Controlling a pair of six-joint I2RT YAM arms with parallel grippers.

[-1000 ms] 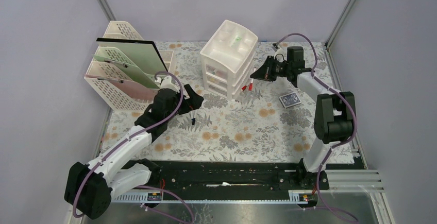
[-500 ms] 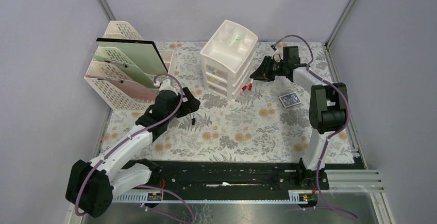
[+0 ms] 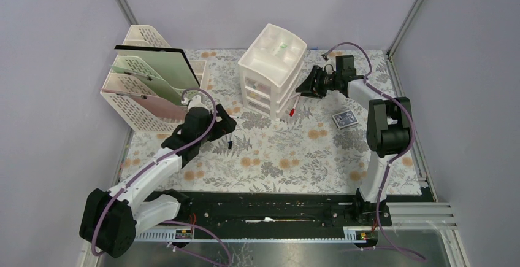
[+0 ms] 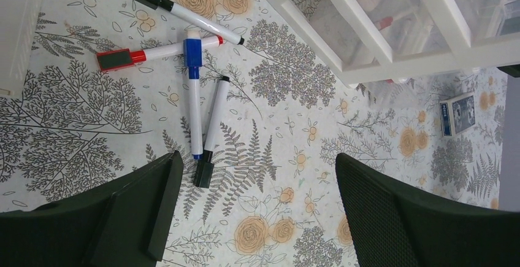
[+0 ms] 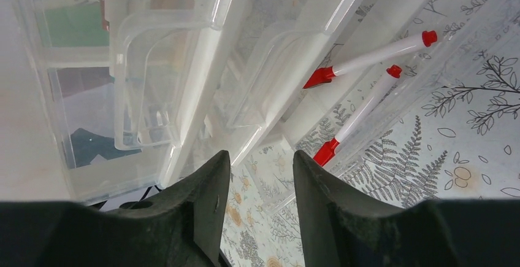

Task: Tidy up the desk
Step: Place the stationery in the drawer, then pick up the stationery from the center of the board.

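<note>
Markers [image 4: 195, 104] cross just ahead of the wide-apart fingers of the left gripper [image 4: 257, 175], so one squeeze may catch two. The right gripper [image 5: 257, 169], fingers apart and empty, may bump the drawer unit [image 5: 153, 95].

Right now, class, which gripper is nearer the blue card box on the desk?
Right. The right gripper sits just beyond the blue card box, at the drawer unit's front. The left gripper is far across the desk, over the markers.
</note>
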